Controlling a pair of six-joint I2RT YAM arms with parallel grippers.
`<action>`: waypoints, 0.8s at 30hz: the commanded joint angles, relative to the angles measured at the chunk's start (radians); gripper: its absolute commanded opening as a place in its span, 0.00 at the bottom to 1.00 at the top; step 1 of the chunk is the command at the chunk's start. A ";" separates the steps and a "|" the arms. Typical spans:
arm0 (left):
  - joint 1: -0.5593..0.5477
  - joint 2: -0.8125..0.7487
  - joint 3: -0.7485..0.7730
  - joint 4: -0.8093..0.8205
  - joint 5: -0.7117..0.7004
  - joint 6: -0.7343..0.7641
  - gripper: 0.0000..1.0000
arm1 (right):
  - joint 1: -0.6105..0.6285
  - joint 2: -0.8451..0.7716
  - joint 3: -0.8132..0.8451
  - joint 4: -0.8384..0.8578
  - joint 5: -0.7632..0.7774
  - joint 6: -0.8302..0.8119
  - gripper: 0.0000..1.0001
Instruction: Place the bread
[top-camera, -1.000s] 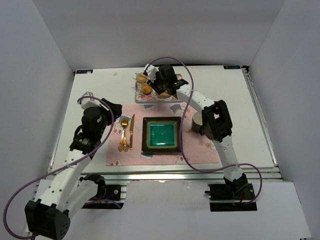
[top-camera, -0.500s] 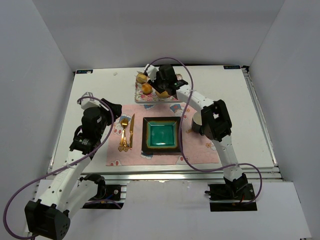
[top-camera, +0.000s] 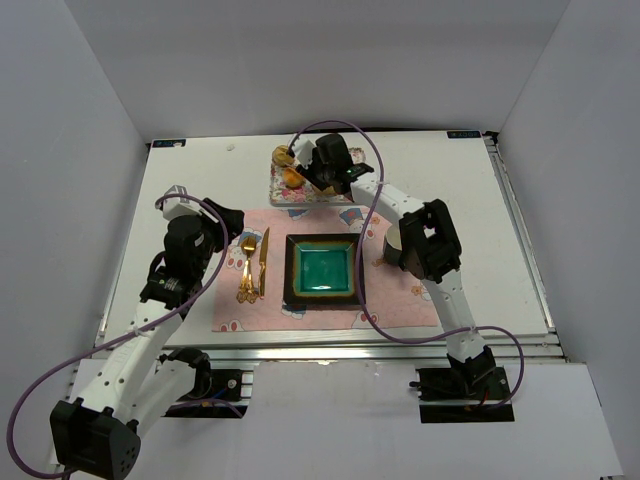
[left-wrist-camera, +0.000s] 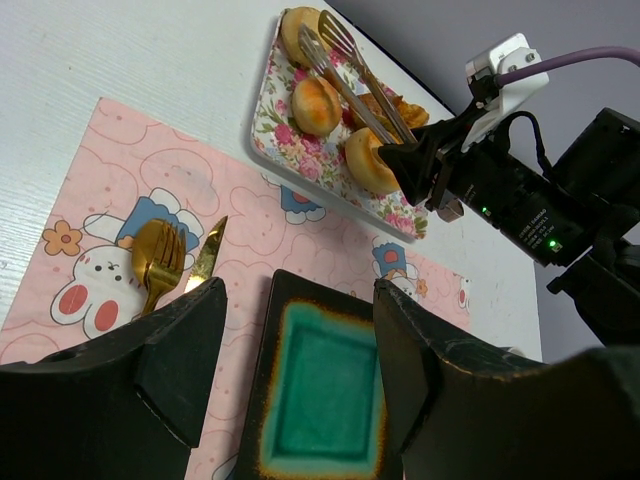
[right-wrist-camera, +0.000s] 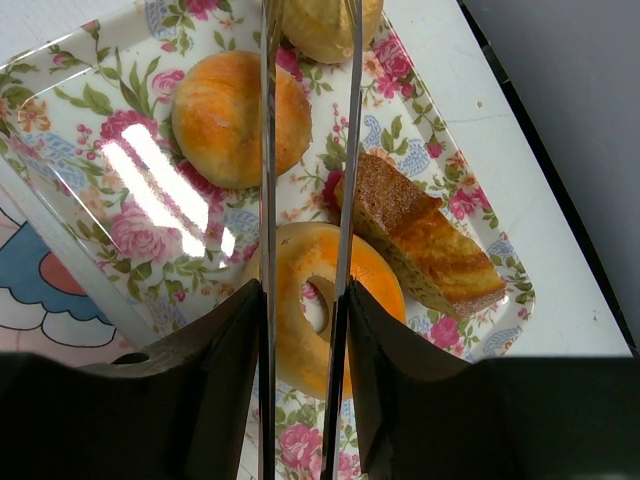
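Your right pincer (right-wrist-camera: 305, 330) grips the tongs (right-wrist-camera: 267, 150); your left pincer (left-wrist-camera: 300, 300) is open and holds nothing. The bread (right-wrist-camera: 322, 28) sits at the far end of the tray (right-wrist-camera: 470, 220), by the tong tips. Squeeze it softly, then lift straight up.

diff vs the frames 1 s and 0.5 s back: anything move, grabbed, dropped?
Right claw, shut on the tongs, dipped slightly toward the tray, bringing the tong tips closer to the bread at its far-left corner. Nothing picked up or let go; the bread lies on the tray. Left claw, plate and cutlery unchanged.
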 joint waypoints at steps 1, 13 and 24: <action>0.002 -0.007 -0.009 0.020 -0.003 -0.003 0.70 | 0.007 0.000 0.005 0.060 0.023 -0.019 0.44; 0.004 -0.009 -0.009 0.017 -0.007 -0.001 0.70 | 0.015 0.054 0.091 0.000 0.038 -0.030 0.40; 0.004 -0.010 -0.003 0.017 -0.008 -0.001 0.70 | 0.015 0.051 0.104 -0.016 0.028 -0.014 0.28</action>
